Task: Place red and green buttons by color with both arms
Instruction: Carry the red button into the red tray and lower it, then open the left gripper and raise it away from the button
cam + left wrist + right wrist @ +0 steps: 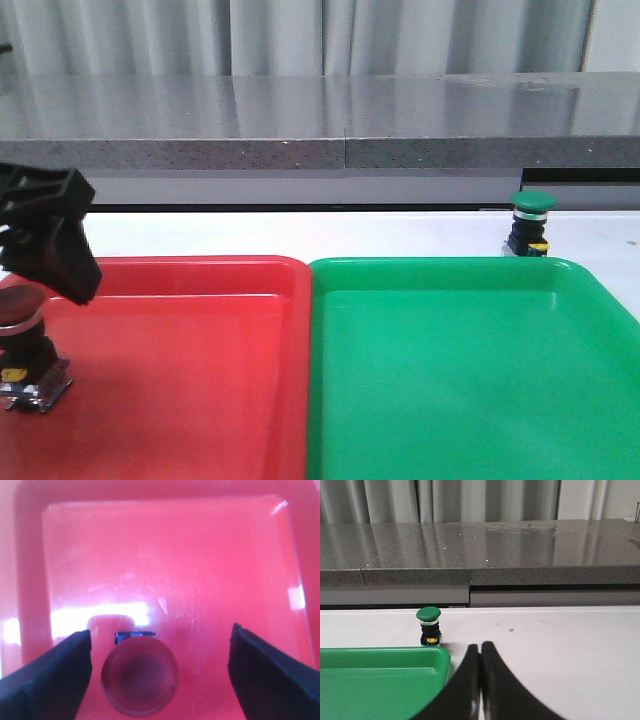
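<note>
The red button (22,345) stands upright in the red tray (200,400), near its left edge. In the left wrist view its dark red cap (140,676) lies between the two fingers, nearer one of them and touching neither. My left gripper (45,255) hangs open just above it, also seen in the left wrist view (160,672). The green button (531,222) stands on the white table behind the green tray (450,380), outside it. In the right wrist view the green button (429,625) is beyond the tray corner (370,680). My right gripper (480,646) is shut and empty, well short of it.
The two trays sit side by side at the front of the white table (400,235), their rims touching. A grey stone counter (320,120) runs along the back, with a dark gap under it. The right arm is out of the front view.
</note>
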You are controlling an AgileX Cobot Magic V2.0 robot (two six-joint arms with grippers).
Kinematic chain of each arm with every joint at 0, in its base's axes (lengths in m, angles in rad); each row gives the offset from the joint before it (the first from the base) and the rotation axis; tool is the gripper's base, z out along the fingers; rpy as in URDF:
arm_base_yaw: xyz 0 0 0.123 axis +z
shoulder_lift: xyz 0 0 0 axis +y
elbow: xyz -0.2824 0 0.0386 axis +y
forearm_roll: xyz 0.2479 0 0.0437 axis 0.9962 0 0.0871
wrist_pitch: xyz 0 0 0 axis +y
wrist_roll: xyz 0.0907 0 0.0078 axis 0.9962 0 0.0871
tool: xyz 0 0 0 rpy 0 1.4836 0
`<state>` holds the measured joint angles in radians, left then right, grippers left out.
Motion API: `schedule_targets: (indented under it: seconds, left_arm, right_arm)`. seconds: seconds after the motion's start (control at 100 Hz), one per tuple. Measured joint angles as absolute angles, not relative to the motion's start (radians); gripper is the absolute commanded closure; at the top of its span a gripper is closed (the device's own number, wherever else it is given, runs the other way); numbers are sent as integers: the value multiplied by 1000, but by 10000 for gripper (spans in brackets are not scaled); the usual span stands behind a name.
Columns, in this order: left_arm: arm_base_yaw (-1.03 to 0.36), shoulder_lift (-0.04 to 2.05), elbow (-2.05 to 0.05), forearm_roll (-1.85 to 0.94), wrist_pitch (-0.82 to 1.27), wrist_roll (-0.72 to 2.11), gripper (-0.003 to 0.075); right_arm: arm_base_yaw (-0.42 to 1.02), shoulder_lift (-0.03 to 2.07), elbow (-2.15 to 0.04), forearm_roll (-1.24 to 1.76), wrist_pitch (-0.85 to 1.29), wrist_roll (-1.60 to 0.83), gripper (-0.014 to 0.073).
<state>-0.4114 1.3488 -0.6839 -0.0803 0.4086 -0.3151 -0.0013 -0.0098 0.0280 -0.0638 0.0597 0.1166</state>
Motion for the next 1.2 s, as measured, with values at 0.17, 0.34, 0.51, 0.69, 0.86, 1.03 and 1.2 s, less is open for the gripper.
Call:
schedule_targets:
  seconds: [0.17,0.34,0.51,0.69,0.86,1.03,1.2]
  left_arm:
    - [-386,1229,-684,-51,405,-315,344]
    - [-321,1078,-684,-26,405,-315,580]
    - [-239,921,-683,0,419,-315,741]
    - [-163,776,-682,72,498,-315,741]
    - [-115,641,-652,105,513,-315,741]
    - [-111,526,-591,120,515,-315,741]
    - [-111,415,-534,122,515,-315,741]
  right_arm:
    - [-1,-10,28,-64,60,117,657]
    - [-1,-10,28,-64,60,117,657]
    - [-1,-10,28,-64,60,117,657]
    - [-1,-10,28,-64,60,117,657]
    - [-1,-10,28,-64,60,117,657]
    - [-1,-10,28,-64,60,117,657]
    - [-1,-10,28,-64,60,117,657]
